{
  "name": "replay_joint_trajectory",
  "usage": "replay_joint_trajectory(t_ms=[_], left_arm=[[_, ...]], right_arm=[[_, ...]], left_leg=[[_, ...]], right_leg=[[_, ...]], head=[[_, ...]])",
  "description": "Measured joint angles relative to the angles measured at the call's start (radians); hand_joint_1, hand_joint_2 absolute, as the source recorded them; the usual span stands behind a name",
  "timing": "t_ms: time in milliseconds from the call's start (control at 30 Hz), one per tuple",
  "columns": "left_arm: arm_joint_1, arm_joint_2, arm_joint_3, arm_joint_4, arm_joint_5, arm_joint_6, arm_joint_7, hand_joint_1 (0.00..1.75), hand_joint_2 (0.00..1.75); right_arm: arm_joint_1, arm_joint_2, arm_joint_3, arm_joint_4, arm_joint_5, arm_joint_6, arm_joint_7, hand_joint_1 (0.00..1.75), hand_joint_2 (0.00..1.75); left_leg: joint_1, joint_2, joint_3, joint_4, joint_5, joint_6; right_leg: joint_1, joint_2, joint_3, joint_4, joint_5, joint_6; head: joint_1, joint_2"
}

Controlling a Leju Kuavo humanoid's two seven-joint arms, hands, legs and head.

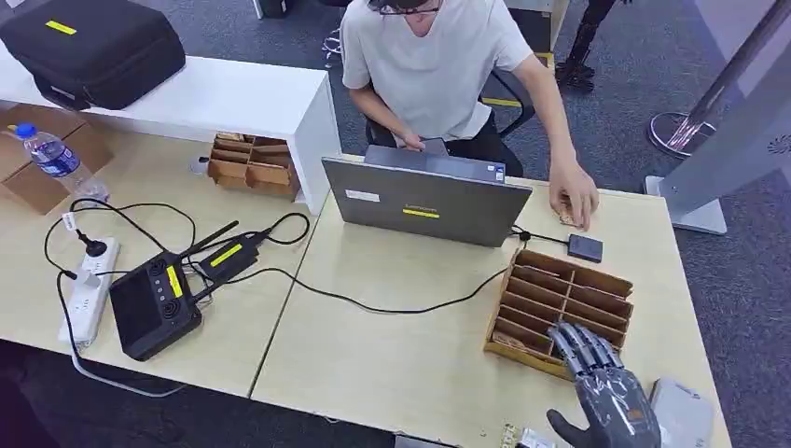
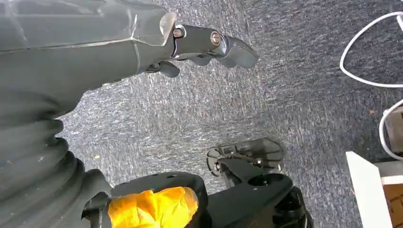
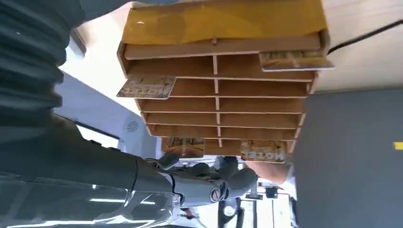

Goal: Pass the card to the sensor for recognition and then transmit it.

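Cards point(image 3: 147, 87) sit in the rack point(image 1: 560, 308); right hand point(image 1: 597, 369) hovers, seemingly empty.

Brown slotted card rack point(image 1: 560, 303), grey laptop point(image 1: 424, 201) with yellow sticker, blue-capped bottle point(image 1: 54, 159), dark grey carpet point(image 2: 285, 95)

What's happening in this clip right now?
The robot's right hand reaches over the near edge of the wooden card rack on the table; it holds no card that I can see. Its left hand hangs over the carpet. A person behind the laptop rests a hand by the small dark sensor.
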Motion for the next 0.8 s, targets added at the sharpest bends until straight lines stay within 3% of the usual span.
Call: replay_joint_trajectory(t_ms=[367, 700, 800], left_arm=[[0.0, 0.0, 0.0, 0.0, -0.007, -0.002, 0.0, 0.0, 1.75], [0.0, 0.0, 0.0, 0.0, -0.007, -0.001, 0.0, 0.0, 1.75], [0.0, 0.0, 0.0, 0.0, -0.007, 0.0, 0.0, 0.0, 1.75]], right_arm=[[0.001, 0.103, -0.14, 0.08, 0.088, -0.095, -0.048, 0.0, 1.75], [0.011, 0.14, -0.178, 0.1, 0.103, -0.116, -0.052, 0.0, 1.75], [0.015, 0.147, -0.187, 0.102, 0.123, -0.153, -0.053, 0.0, 1.75]], left_leg=[[0.0, 0.0, 0.0, 0.0, 0.0, 0.0], [0.0, 0.0, 0.0, 0.0, 0.0, 0.0], [0.0, 0.0, 0.0, 0.0, 0.0, 0.0]], right_leg=[[0.0, 0.0, 0.0, 0.0, 0.0, 0.0], [0.0, 0.0, 0.0, 0.0, 0.0, 0.0], [0.0, 0.0, 0.0, 0.0, 0.0, 0.0]], head=[[0.0, 0.0], [0.0, 0.0], [0.0, 0.0]])
